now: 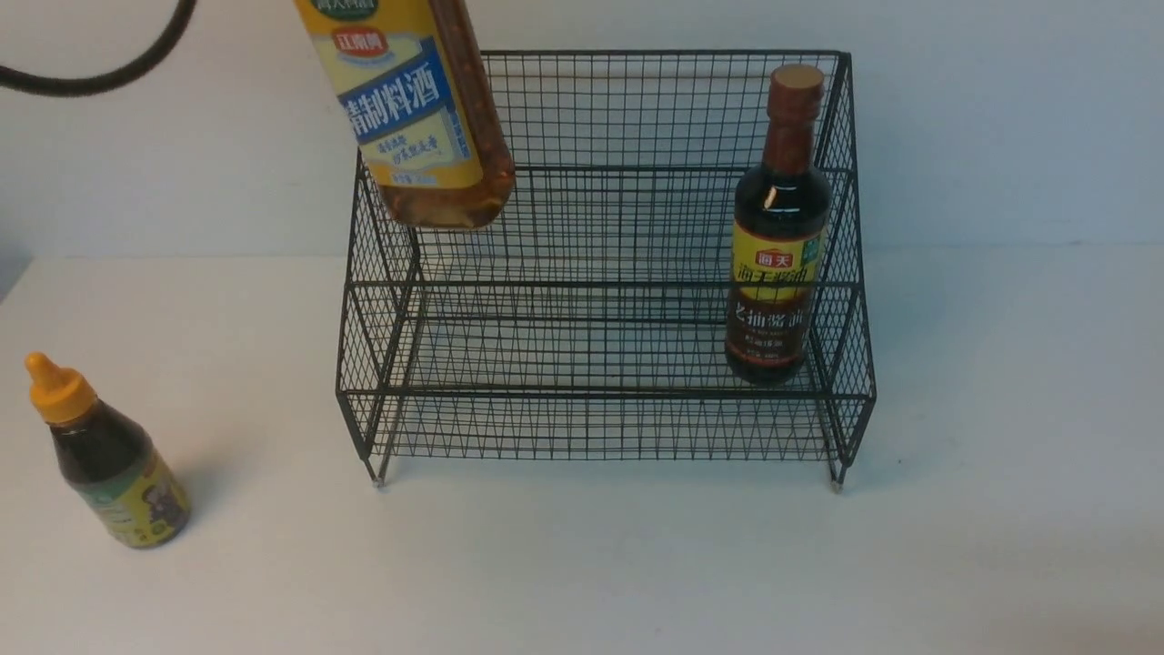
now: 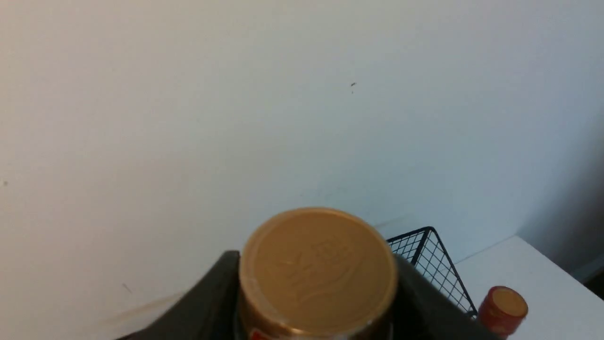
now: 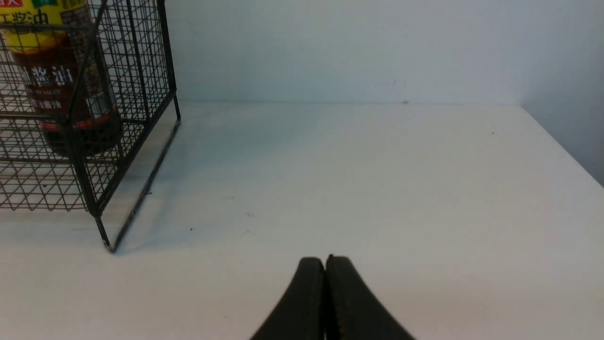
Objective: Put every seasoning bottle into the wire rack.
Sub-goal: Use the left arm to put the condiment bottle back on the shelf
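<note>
1. Front view: the tall dark bottle (image 1: 780, 227) stands upright at the right end of the wire rack (image 1: 600, 393), so one of three is home.
2. The large amber bottle (image 1: 409, 109) hangs tilted over the rack's left end, not yet set down. The left gripper (image 2: 316, 307) pinches it just under the gold cap.
3. The small dark bottle (image 1: 109, 455) waits on the table (image 1: 582, 564), near left, well apart from the rack.
4. The right gripper (image 3: 325, 264) is pressed together on nothing.

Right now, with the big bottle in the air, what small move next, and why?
Probably ease the left hand slightly right, then down. The large amber bottle hangs tilted, its base above the left end of the wire rack, not yet set down; the tall dark bottle stands at its right end.
</note>
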Tool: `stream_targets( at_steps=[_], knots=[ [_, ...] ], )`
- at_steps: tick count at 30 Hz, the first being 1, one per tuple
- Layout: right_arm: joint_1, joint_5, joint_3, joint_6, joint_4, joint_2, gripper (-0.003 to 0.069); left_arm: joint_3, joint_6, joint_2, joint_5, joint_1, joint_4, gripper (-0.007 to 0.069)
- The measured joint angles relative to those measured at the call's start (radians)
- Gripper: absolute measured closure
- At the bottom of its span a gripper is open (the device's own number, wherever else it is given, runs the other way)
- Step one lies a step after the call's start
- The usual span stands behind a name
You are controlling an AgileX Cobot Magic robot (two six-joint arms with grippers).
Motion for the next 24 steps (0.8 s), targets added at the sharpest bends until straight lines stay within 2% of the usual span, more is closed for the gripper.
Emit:
stream_targets(
  at_steps=[8, 15, 24],
  knots=[
    [0.0, 0.0, 0.0, -0.001, 0.0, 0.0, 0.0674, 0.0, 0.165, 0.094, -0.122, -0.089, -0.012, 0.0304],
    [0.0, 0.0, 0.0, -0.001, 0.0, 0.0, 0.0674, 0.001, 0.17, 0.126, -0.146, -0.101, -0.031, 0.0304],
    [0.0, 0.0, 0.0, -0.001, 0.0, 0.0, 0.0674, 0.031, 0.124, 0.126, -0.129, -0.101, 0.056, 0.0304]
  ],
)
